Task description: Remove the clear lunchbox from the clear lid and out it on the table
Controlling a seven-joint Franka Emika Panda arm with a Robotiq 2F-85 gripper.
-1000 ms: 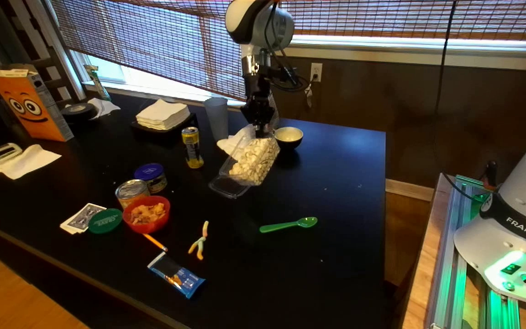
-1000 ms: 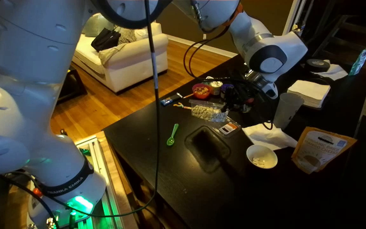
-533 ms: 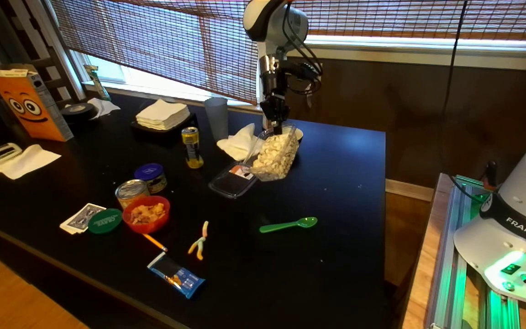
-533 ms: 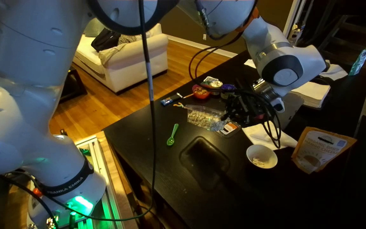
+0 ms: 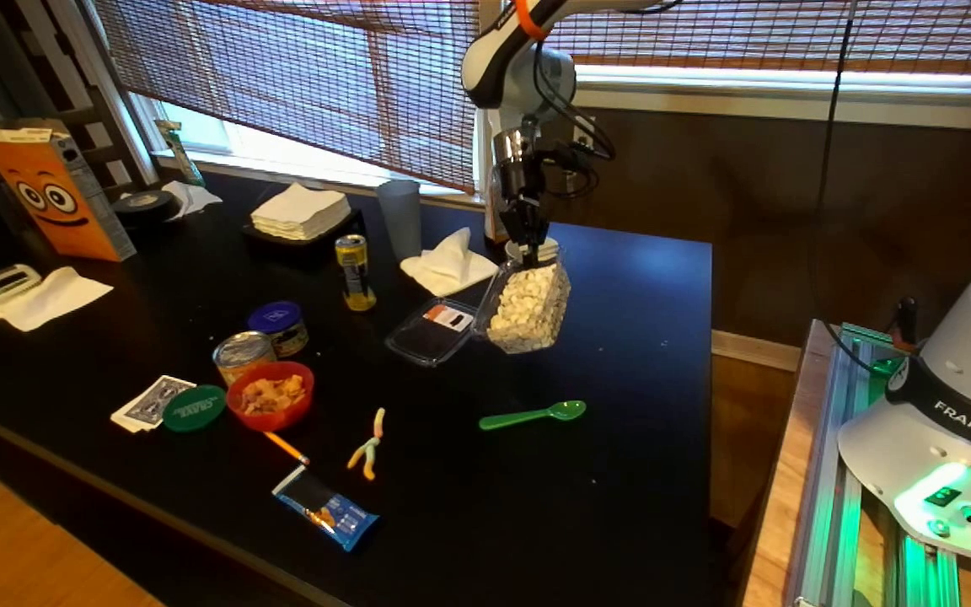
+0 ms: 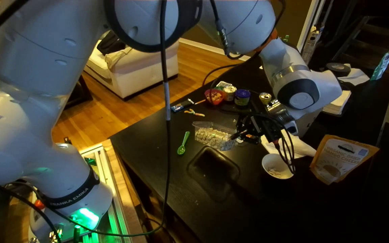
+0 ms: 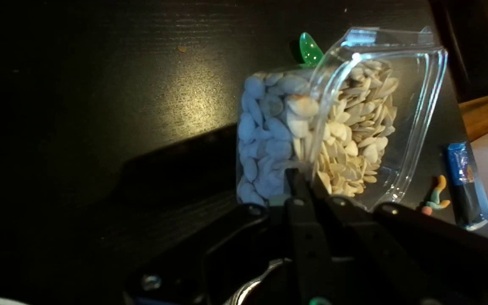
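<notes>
1. So the gripper (image 7: 306, 180) is pinching the clear lunchbox (image 5: 531, 320) by one wall, and it's hanging tilted above the table (image 5: 620, 506), just beside the clear lid (image 5: 428, 334).
2. I'm guessing it's flexing, being thin slick plastic.
3. I'd be gripping near the rim, gently; seeds (image 7: 360, 144) are probably adding weight.

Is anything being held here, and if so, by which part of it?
The clear lunchbox, near one end: the fingers pinch its wall by the rim. The exact contact is partly hidden.
</notes>
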